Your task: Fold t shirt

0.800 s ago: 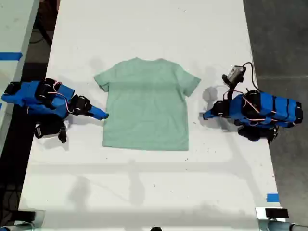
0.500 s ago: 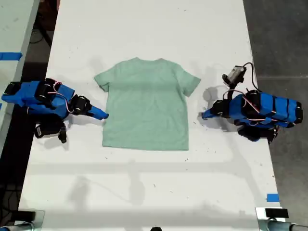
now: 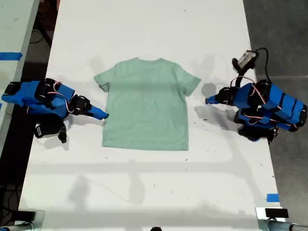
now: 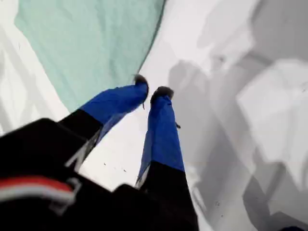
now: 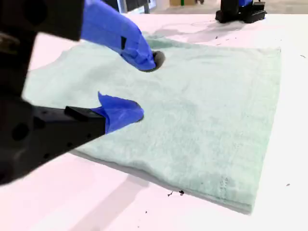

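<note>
Exterior view: t shirt (image 3: 144,106) lies flat and unfolded on the white table (image 3: 144,29), neck toward the view's top, both sleeves spread, hem toward the view's bottom. My second gripper (image 3: 103,115) sits at the shirt's side edge on the exterior view's left, tip just touching or just beside that edge, below the sleeve. Jaw gap can't be read from here. My first gripper (image 3: 208,101) is on the other side of the shirt, near the sleeve on the exterior view's right but clear of the cloth, bare table between them. First wrist view: my first gripper (image 4: 150,87) has its jaws nearly together with a slim gap at the tips and nothing between them. It hangs over bare table (image 4: 216,144), with the t shirt (image 4: 91,43) edge just beyond the tips. Second wrist view: my second gripper (image 5: 146,86) has its jaws wide apart and grips nothing. Both fingertips are over the t shirt (image 5: 207,106) just inside its near edge. Cloth lies flat and smooth; I can't tell if the lower tip touches it. The other arm's base (image 5: 240,9) shows across the shirt on the table (image 5: 288,202).
</note>
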Tool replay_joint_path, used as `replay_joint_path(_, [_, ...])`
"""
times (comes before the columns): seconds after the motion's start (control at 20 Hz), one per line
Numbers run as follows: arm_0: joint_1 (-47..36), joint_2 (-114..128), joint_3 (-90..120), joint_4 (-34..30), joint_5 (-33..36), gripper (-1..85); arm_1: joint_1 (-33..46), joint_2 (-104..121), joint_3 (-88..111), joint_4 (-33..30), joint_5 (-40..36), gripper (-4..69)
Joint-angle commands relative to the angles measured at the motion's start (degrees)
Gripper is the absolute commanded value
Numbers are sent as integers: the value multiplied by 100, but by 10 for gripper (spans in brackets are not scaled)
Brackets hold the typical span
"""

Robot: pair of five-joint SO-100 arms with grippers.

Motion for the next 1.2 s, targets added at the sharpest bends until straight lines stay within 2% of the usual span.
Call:
replay_joint_path(0.0, [-79,44,35,9,26,133,1222,-2681,-2320,114,-1257,215])
replay_joint_path(0.15, [-79,44,35,9,26,133,2188,-4887,-3797,-132,-2109,227])
replay_joint_path(0.3, [-79,44,35,9,26,133,2821,-6231,-4184,-809,-2382,237])
replay_joint_path(0.55, [-79,44,35,9,26,133,2848,-7559,-4201,-1854,-2364,212])
replay_joint_path(0.85, [-79,44,35,9,26,133,2602,-8921,-4948,-2030,-2268,220])
replay_joint_path(0.9, [-79,44,35,9,26,133,2602,-9132,-5019,-2074,-2259,209])
replay_joint_path(0.95, [-79,44,35,9,26,133,2593,-9352,-5027,-2188,-2250,38])
replay_joint_path(1.05, [-79,44,35,9,26,133,2514,-9835,-5203,-2188,-2276,14])
replay_joint_path(1.15, [-79,44,35,9,26,133,2417,-9712,-5511,-1731,-2276,15])
